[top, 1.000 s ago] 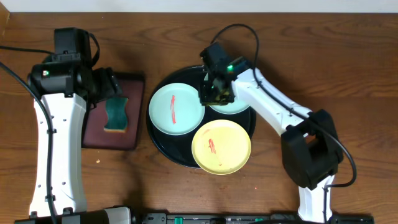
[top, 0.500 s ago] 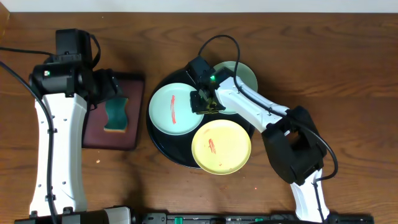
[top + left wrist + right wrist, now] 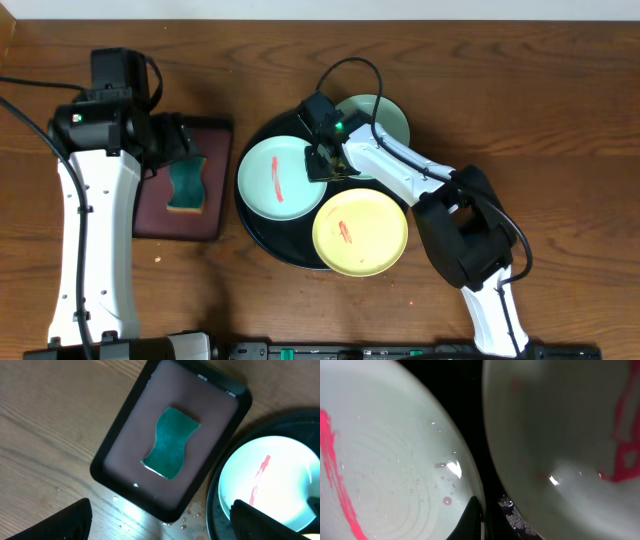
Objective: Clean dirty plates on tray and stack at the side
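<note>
Overhead: On the wood-grain table point(image 3: 520, 80) sits a round tray point(image 3: 262, 232), black with a raised rim. It carries three glossy shallow plates. The left aqua plate point(image 3: 282, 177) and the yellow plate point(image 3: 360, 234) each bear a red streak. The rear aqua plate point(image 3: 390, 120) lies across the tray's far rim. The right claw point(image 3: 328, 160) is fully closed at the left aqua plate's right edge. Whether it pinches the rim cannot be told.

Left wrist: The left claw point(image 3: 160, 525) hangs spread wide and empty. Below it, a wavy-edged green sponge point(image 3: 170, 442) lies in a rectangular tray point(image 3: 210, 425) with a black rim and matte reddish-brown floor.

Right wrist: Two wet, shiny plate surfaces flank a dark gap. Two dark fingertips show at the bottom edge.
</note>
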You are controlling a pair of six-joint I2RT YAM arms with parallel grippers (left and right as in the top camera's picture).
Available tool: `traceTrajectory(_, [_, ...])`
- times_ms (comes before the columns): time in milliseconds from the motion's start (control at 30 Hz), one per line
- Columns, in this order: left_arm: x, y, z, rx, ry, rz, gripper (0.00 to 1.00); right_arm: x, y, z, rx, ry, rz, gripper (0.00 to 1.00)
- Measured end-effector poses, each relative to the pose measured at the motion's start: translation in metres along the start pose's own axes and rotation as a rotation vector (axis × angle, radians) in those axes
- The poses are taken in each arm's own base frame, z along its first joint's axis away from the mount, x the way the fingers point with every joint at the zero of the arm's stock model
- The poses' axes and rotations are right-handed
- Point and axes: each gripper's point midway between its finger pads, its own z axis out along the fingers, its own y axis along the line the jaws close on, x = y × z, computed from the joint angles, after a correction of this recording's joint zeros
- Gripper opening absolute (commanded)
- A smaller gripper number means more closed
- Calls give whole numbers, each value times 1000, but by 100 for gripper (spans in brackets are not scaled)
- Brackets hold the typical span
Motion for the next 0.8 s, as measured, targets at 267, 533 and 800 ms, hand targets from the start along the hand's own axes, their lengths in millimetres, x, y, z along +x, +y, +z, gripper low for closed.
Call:
traceTrajectory(267, [13, -2, 36, -39, 116, 29, 88, 0, 1, 0, -2, -1, -6, 1])
traceTrajectory(533, [25, -10, 95, -71, 282, 133, 73, 0, 1, 0, -2, 0, -15, 1])
traceTrajectory(800, [43, -6, 149, 5, 458, 201, 68, 0, 1, 0, -2, 0, -29, 1])
